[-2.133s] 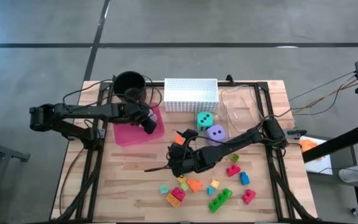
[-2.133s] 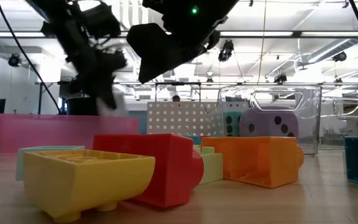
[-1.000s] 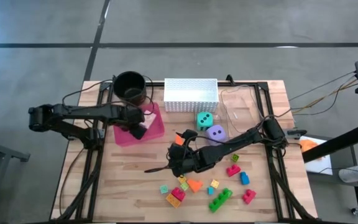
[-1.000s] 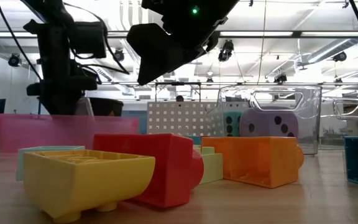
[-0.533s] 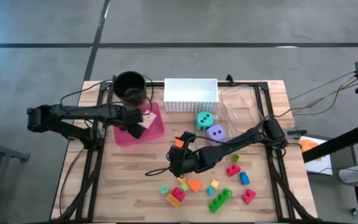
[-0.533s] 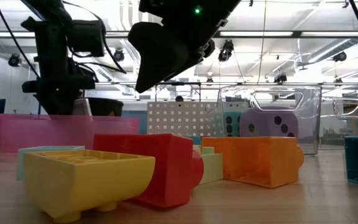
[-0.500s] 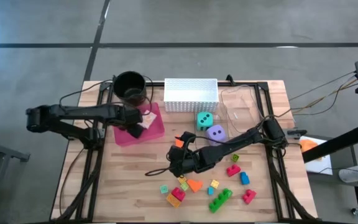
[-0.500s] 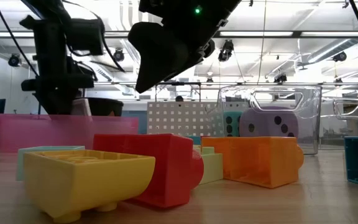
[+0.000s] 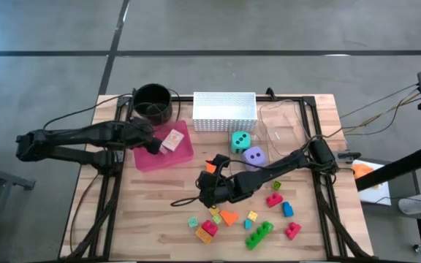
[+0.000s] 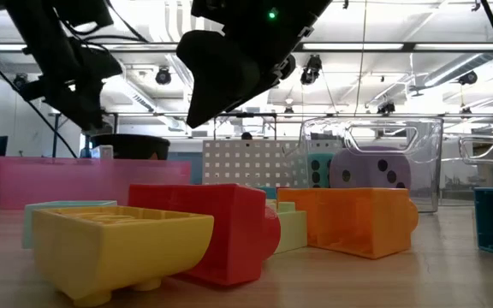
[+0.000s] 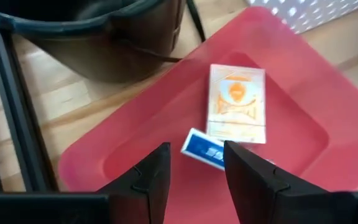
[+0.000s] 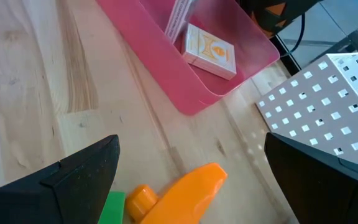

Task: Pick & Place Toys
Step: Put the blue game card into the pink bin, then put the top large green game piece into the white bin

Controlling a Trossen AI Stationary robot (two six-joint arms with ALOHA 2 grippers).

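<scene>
Nearest you, the small bright blocks point(image 9: 229, 217) lie scattered on the wooden table point(image 9: 152, 219), with your right gripper point(image 9: 205, 191) hovering just above them, fingers spread wide and empty. Behind sit the teal die point(image 9: 240, 140) and purple die point(image 9: 253, 155). Farther left, your left gripper point(image 9: 149, 142) hangs at the pink tray point(image 9: 146, 161), fingers narrow, holding nothing; two small card boxes point(image 11: 236, 104) lie inside.
</scene>
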